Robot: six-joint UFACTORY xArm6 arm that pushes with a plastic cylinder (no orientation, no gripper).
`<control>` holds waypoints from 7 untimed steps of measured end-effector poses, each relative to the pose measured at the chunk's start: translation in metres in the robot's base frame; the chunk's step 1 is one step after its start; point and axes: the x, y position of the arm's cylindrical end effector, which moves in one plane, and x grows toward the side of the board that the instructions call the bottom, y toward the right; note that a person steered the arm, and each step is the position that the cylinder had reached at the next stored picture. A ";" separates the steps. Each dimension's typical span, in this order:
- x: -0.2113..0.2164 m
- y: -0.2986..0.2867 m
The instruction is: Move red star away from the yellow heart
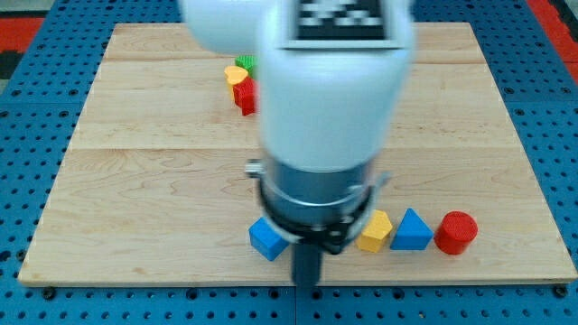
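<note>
The red star (245, 96) lies near the view's top, left of centre, with its right side hidden behind my arm. The yellow heart (237, 75) touches it just above and to the left. My dark rod hangs below the arm's wide body, and my tip (307, 285) is at the board's bottom edge, far below the star and heart. The tip is just right of and below a blue cube (267, 239).
A green block (244, 61) sits just above the yellow heart, partly hidden by the arm. A yellow block (375, 232), a blue triangle (412, 231) and a red cylinder (455, 232) stand in a row at the bottom right. The wooden board (135, 181) lies on a blue pegboard.
</note>
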 end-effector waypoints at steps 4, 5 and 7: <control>-0.009 -0.059; -0.023 -0.094; -0.165 -0.110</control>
